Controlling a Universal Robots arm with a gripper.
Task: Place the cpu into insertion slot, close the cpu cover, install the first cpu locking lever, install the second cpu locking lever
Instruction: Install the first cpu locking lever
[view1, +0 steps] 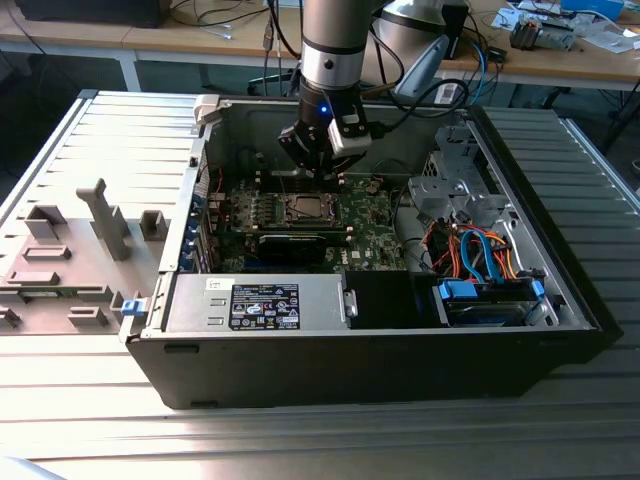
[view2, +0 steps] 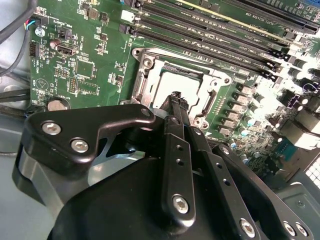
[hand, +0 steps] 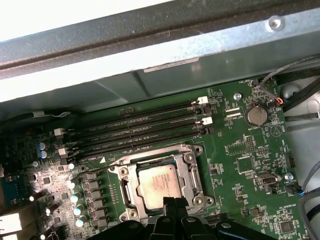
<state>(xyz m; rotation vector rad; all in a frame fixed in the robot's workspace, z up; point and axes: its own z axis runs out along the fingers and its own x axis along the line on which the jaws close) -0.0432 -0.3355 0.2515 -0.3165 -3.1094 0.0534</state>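
Note:
The cpu (hand: 159, 181) lies flat in the insertion slot (hand: 192, 172), its silver-tan face up, on the green board inside the open computer case (view1: 300, 380). The cpu cover (hand: 150, 161), a thin silver frame, lies around the chip's face. My gripper (hand: 175, 201) is shut, its two black fingers pressed together with nothing between them, and its tips hang just over one edge of the socket. In the second wrist view the gripper (view2: 175, 97) points at the bright cpu (view2: 186, 86). In the exterior view the gripper (view1: 322, 172) stands above the socket (view1: 307, 208). I cannot tell how the locking levers stand.
Long black memory slots (hand: 140, 130) run beside the socket, near the grey case wall (hand: 150, 65). A coin battery (hand: 256, 115) sits on the board. The power supply (view1: 255, 300), orange and blue cables (view1: 480, 255) and a drive cage (view1: 445, 190) crowd the case. Grey fixtures (view1: 70, 260) stand outside.

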